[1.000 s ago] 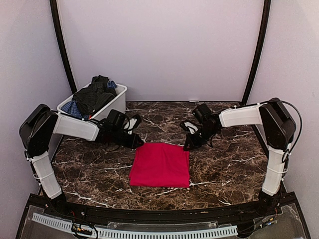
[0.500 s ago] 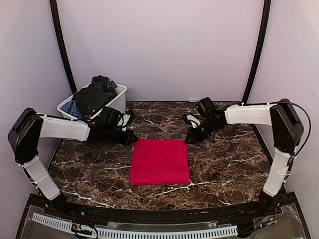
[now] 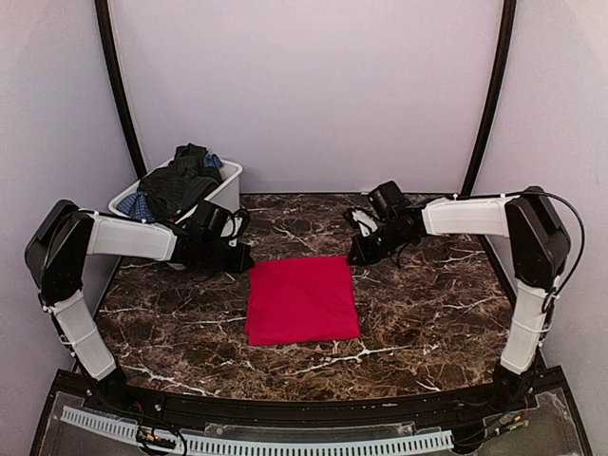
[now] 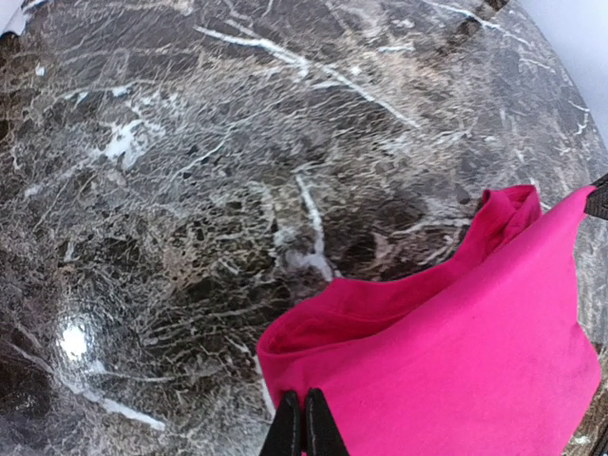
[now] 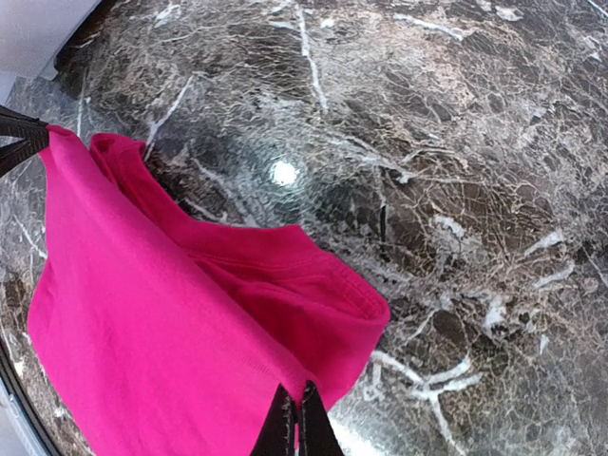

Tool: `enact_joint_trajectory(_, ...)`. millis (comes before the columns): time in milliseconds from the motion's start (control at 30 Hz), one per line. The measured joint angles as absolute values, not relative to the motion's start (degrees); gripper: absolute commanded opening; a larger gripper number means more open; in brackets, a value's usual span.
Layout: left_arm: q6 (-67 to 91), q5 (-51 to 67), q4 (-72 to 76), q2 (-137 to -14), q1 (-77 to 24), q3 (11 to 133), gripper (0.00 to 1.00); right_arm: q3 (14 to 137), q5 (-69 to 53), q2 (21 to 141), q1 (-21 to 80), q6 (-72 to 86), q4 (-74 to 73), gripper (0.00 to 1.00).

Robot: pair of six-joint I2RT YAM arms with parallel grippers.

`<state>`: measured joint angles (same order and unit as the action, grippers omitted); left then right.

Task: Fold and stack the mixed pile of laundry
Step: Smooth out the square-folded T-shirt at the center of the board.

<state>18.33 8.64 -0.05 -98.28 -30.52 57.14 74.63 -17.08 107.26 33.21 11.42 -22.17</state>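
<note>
Two grippers on one cloth, is that it?

Both, yes. The left gripper [image 3: 249, 258] is clenched on one far corner of the red cloth [image 3: 302, 299], and the right gripper [image 3: 353, 256] is clenched on the other far corner.

Is that a real grip?

In the wrist views each pair of fingers is pinched together with red fabric at the tips. The edge between them is raised off the marble table [image 3: 427, 304], sagging a little in the middle.

Where is the rest of it?

It lies flat, spreading from both sets of fingertips back toward the arm bases, folded into a rough square.

Anything else close by?

The white bin [image 3: 233, 171] is beyond the left gripper, near its wrist. A dark shirt [image 3: 176, 185] and a blue checked garment [image 3: 138, 207] are heaped in it.
</note>
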Motion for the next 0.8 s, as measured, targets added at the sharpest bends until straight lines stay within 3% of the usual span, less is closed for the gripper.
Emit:
enact_joint_trajectory(300, 18.7, 6.8, 0.4, -108.9, -29.4, 62.8, 0.00, 79.2, -11.2, 115.8, 33.2, 14.0, -19.4, 0.00)
enact_joint_trajectory(367, 18.7, 6.5, 0.5, -109.8, -29.4, 63.8, 0.05, 79.7, -10.1, 116.6, 33.2, 14.4, -19.3, 0.00)
enact_joint_trajectory(400, 18.7, 6.3, 0.5, -110.1, -29.4, 64.4, 0.12, 79.9, -9.8, 116.9, 33.2, 14.5, -19.2, 0.00)
enact_joint_trajectory(467, 18.6, 5.7, 0.3, -110.5, -29.3, 65.1, 0.25, 80.7, -9.5, 117.5, 33.1, 14.7, -19.3, 0.09)
enact_joint_trajectory(533, 18.3, 5.2, -0.1, -110.6, -29.1, 65.5, 0.34, 81.8, -9.6, 117.9, 32.9, 14.7, -20.0, 0.30)
enact_joint_trajectory(633, 19.0, 4.9, -1.3, -109.9, -28.6, 65.4, 0.42, 82.3, -9.9, 117.4, 32.1, 15.4, -20.8, 0.49)
enact_joint_trajectory(800, 20.3, 6.2, -3.7, -100.9, -28.3, 60.3, 0.48, 78.6, -12.4, 109.6, 30.2, 15.8, -23.3, 0.57)
